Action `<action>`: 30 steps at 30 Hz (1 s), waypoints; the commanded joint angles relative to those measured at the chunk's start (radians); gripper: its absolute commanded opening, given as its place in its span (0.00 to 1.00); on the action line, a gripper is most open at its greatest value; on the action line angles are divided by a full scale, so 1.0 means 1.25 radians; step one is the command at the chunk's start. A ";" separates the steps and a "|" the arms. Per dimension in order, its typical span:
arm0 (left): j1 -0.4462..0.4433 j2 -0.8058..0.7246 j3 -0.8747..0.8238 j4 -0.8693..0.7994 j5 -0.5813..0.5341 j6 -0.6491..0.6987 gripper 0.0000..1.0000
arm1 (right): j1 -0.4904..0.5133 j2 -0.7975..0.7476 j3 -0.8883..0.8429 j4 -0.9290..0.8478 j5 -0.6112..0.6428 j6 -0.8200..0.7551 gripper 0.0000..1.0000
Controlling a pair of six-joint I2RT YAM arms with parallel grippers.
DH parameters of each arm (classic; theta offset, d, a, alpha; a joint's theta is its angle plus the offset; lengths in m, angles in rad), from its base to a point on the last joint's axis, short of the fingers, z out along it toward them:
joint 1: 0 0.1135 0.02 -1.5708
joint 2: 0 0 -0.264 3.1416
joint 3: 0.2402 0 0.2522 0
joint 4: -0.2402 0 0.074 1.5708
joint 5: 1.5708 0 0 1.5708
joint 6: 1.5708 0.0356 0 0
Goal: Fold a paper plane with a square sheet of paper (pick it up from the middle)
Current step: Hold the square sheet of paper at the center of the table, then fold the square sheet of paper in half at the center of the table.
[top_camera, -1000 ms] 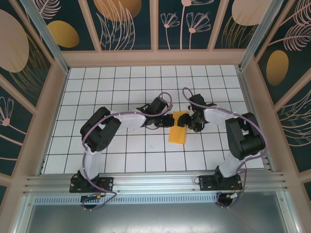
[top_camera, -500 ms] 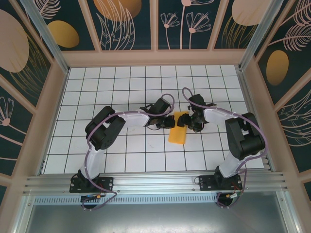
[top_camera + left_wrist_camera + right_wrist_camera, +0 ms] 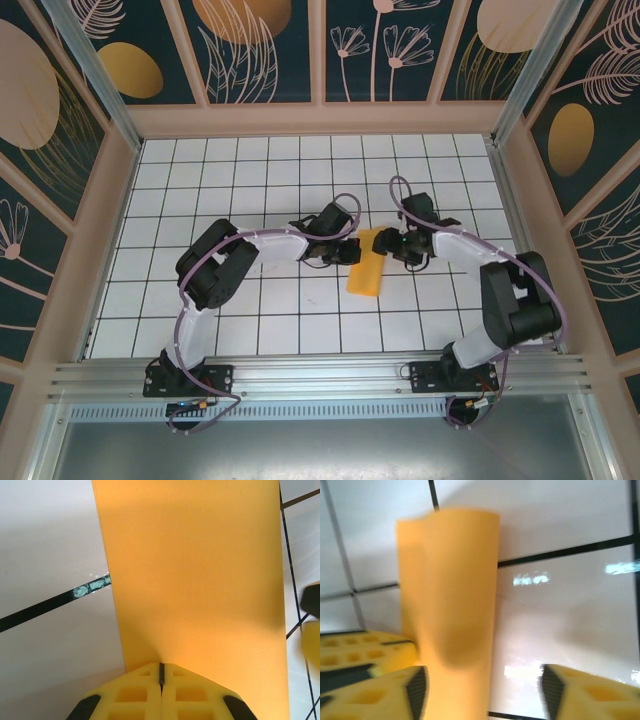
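- I am working through an early lengthwise fold. The square sheet of paper (image 3: 365, 270) is lying as a narrow, bright-orange strip in the middle of the bench (image 3: 250, 180), smooth, with one end looking slightly wavy.
- The left gripper (image 3: 161, 666) is pressing at the strip's edge, fingers closed tight together.
- The right gripper (image 3: 482, 680) is hovering at the far end, fingers standing apart and holding nothing.
- Next, I judge, the right fingers are needing to press the lengthwise fold while the left is anchoring.
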 commanded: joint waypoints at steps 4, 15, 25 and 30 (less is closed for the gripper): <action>-0.006 0.025 -0.008 -0.065 -0.036 0.016 0.01 | -0.015 -0.088 -0.078 0.161 -0.175 0.068 0.25; -0.007 0.025 -0.009 -0.066 -0.034 0.016 0.01 | -0.030 0.010 -0.153 0.276 -0.238 0.080 0.15; -0.007 0.028 -0.013 -0.067 -0.034 0.018 0.00 | -0.069 0.052 -0.230 0.317 -0.237 0.067 0.17; -0.006 0.032 -0.015 -0.068 -0.031 0.019 0.00 | -0.075 0.069 -0.247 0.309 -0.218 0.063 0.17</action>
